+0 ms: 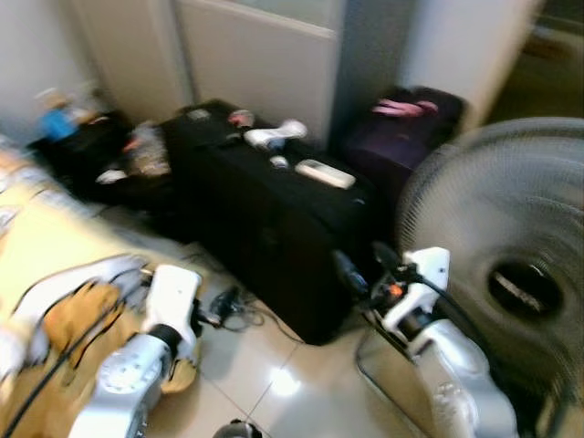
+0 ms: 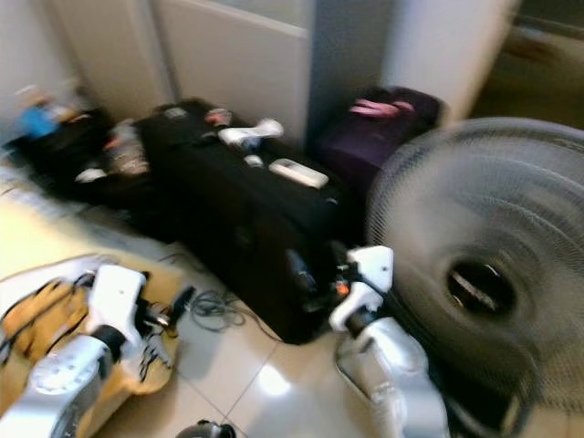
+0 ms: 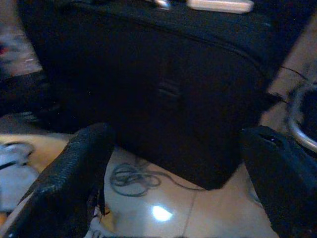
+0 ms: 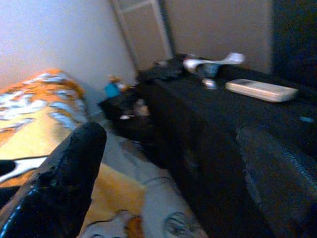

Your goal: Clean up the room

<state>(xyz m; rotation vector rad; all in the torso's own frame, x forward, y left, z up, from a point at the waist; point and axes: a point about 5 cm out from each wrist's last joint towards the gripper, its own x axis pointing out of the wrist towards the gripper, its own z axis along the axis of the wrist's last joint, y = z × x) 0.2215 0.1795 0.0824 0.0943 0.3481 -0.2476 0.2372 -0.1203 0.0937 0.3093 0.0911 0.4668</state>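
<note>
Approach step, likely; both grippers, left gripper (image 3: 173, 173) and right gripper (image 4: 178, 173), spread empty; next, reach the remote (image 1: 325, 173) at twelve o'clock atop the black suitcase (image 1: 274, 219).

Two suitcases, one black (image 1: 274, 214) and one purple (image 1: 401, 128), and one fan (image 1: 511, 265).

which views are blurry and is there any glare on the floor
Both eye views are motion-blurred, the fan most smeared; left wrist view is dark, with a bright glare spot on the floor tile; right wrist view is soft, the remote still readable.
</note>
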